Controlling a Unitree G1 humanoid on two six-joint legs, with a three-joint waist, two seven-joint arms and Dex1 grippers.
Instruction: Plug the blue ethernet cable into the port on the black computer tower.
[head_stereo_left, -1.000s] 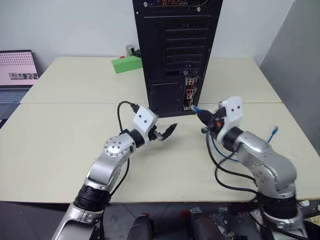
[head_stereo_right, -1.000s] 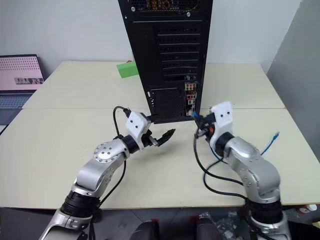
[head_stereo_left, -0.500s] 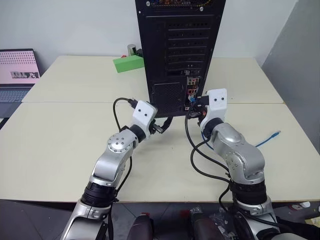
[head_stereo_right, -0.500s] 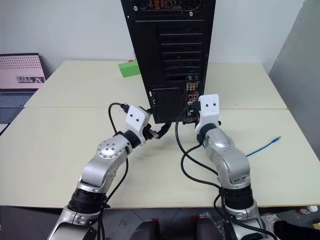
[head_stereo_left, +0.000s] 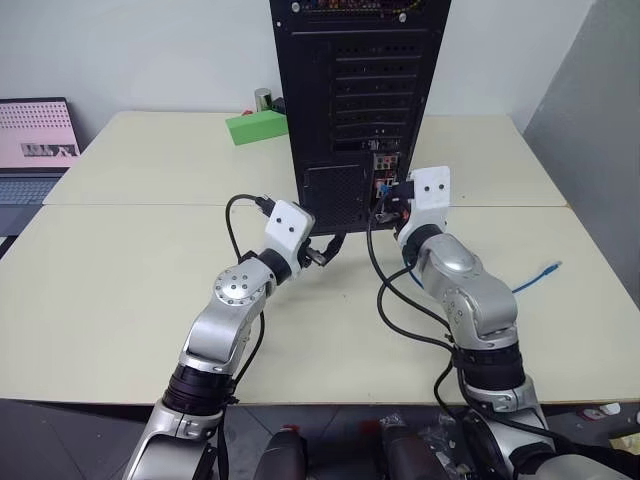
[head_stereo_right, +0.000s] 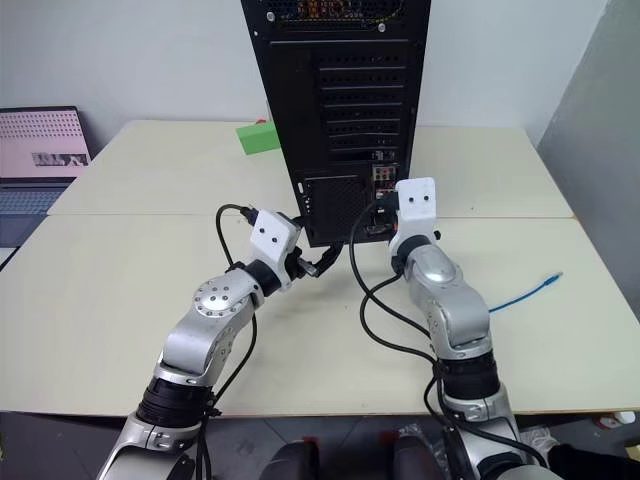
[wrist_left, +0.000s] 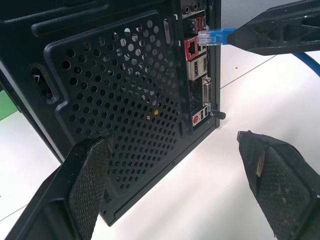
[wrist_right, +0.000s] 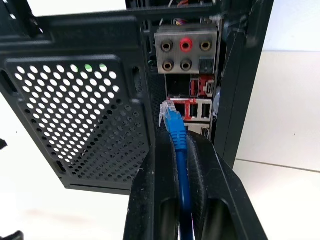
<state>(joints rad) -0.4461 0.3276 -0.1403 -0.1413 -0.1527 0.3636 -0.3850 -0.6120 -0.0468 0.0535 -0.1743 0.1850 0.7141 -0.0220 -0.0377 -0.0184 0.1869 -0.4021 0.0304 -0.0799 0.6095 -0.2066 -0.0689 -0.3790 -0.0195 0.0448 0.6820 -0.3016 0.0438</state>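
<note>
The black computer tower (head_stereo_left: 360, 100) stands upright on the table with its rear face toward me. My right gripper (wrist_right: 181, 145) is shut on the blue ethernet cable (wrist_right: 179, 135), just behind its clear plug (wrist_left: 210, 36). The plug points at the tower's narrow connector strip. Its tip hovers right at the strip, just above the red-framed port (wrist_left: 193, 49), and the whole plug body shows outside. My left gripper (wrist_left: 175, 142) is open, low in front of the vent grille (wrist_left: 125, 95), holding nothing. The cable's other end (head_stereo_left: 548, 270) lies on the table to the right.
A green box (head_stereo_left: 255, 128) and a small metal cylinder (head_stereo_left: 260, 98) sit behind the tower on the left. A laptop (head_stereo_left: 35, 135) is at the far left edge. Black robot cables (head_stereo_left: 385, 300) loop over the table (head_stereo_left: 120, 280) between my arms.
My right gripper has carried the plug forward and leftward, from beside the tower's corner up to the connector strip. The left gripper has stayed open by the grille.
</note>
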